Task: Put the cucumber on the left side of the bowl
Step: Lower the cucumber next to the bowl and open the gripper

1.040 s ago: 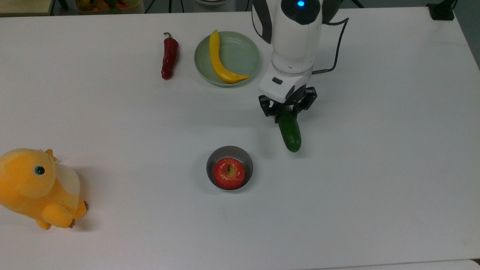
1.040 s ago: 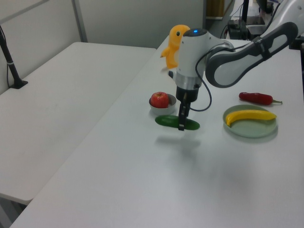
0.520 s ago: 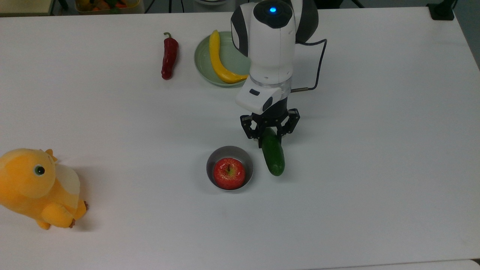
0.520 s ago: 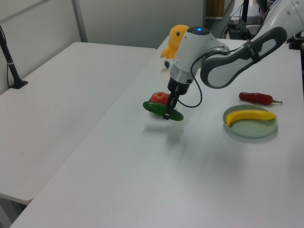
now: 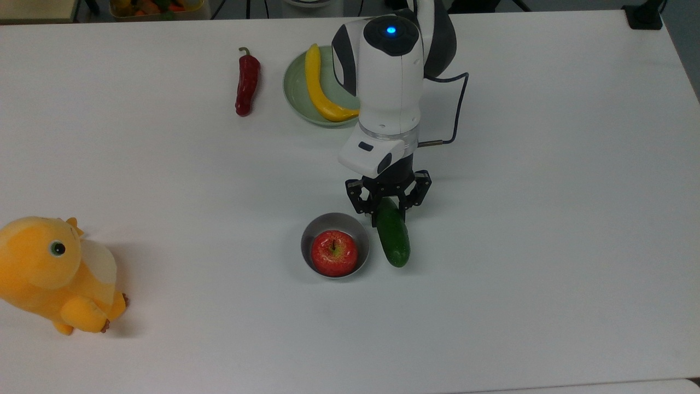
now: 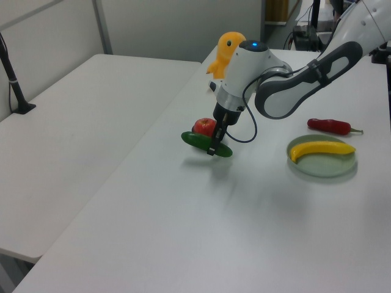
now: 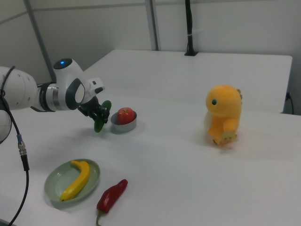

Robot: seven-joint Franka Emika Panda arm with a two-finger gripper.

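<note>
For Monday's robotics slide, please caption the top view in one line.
Gripper holds the cucumber just beside the grey bowl containing an apple.

— Where is the arm?

— In the top view it reaches down the picture from the far edge, its white wrist tilted, a blue light glowing on top.

— And the claw (image 5: 387, 205)?

— Black, pointing down, its two fingers (image 5: 358, 203) closed on something held between them. In the left view the claw (image 6: 212, 148) hangs low, just above the surface (image 6: 183, 201).
</note>
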